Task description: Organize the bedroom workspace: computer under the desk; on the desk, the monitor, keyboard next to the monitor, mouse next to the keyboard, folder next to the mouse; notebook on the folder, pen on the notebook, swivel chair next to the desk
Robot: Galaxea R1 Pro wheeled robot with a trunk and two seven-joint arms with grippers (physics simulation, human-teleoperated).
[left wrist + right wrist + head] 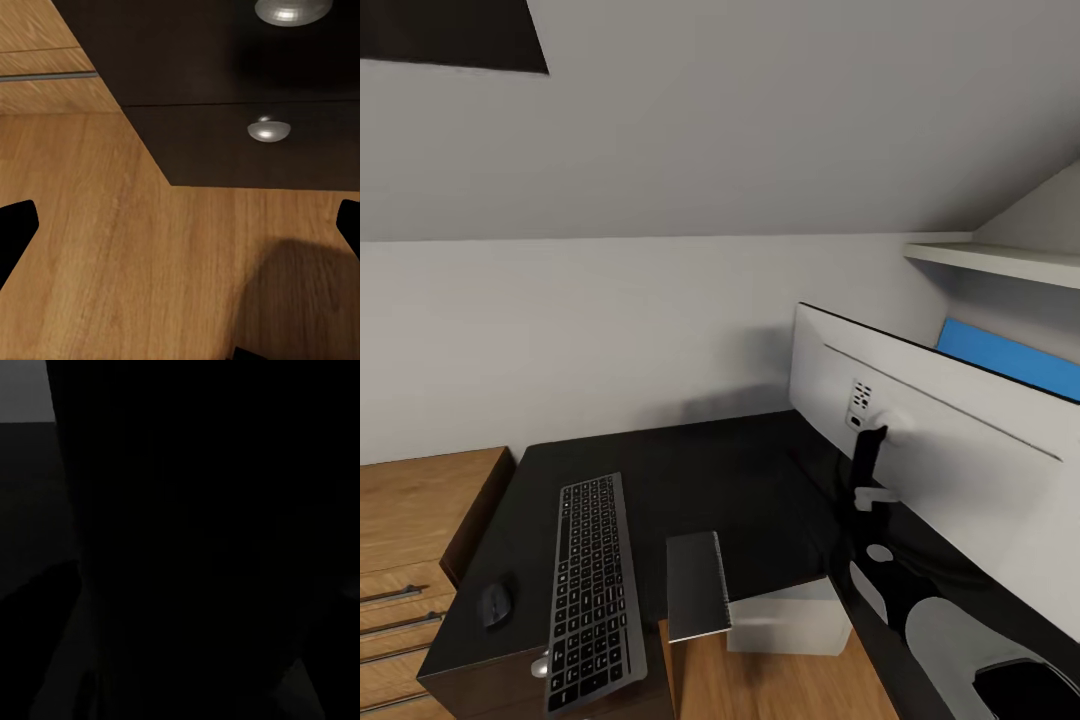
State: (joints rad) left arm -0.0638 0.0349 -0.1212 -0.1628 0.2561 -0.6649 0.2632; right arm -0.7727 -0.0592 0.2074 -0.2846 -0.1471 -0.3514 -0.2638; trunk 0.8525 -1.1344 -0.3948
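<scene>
Two items overhang desk (690, 470) edge: keyboard (592, 590), notebook (697, 585).

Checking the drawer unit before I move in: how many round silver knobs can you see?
2 in the left wrist view: one knob on the upper drawer front, one knob on the drawer front below it. More may lie outside the frame.

arm shell (970, 630): I see it light grey, smooth, rounded | joints: glossy black bands between the grey parts | wrist end (1025, 690): black, rounded | left gripper fingertips (16, 229): plain black, flat shapes at the picture edges | cables, screws, markings: I cannot tell
</scene>
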